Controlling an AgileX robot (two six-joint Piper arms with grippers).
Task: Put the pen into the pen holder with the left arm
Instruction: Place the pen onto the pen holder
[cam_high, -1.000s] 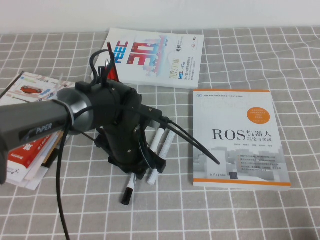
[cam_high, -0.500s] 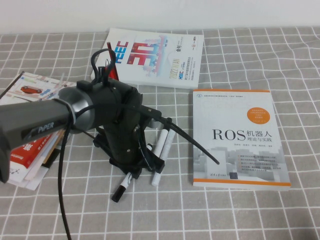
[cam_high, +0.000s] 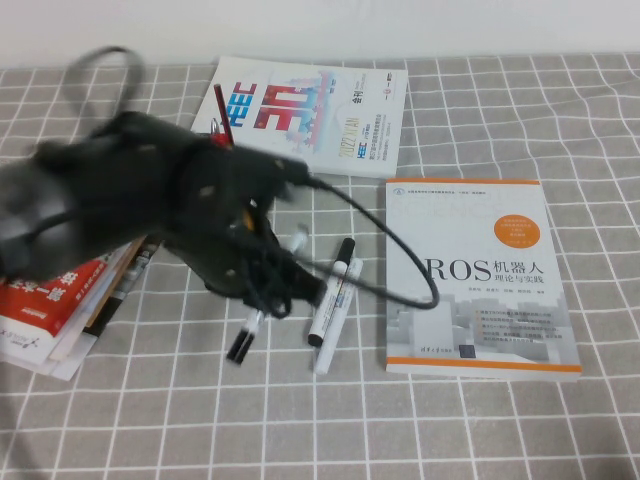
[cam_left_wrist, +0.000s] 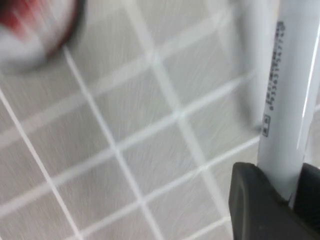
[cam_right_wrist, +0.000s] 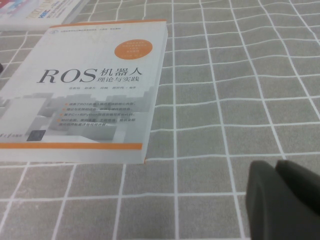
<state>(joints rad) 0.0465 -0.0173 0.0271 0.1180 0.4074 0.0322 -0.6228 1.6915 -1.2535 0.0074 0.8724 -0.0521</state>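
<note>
While the high view shows the left arm (cam_high: 120, 200) swung up since a second ago, pen (cam_high: 244, 335) slanting clear of the bench (cam_high: 480, 430), left wrist view shows left end effector (cam_left_wrist: 290, 192) clamping it; right end effector (cam_right_wrist: 285, 200), idle, state unreadable; holder unseen.

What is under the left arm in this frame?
The pen, clamped in the left gripper, pokes out above checked cloth. The left arm covers whatever else lies there. The right gripper hovers beside the ROS book.
</note>
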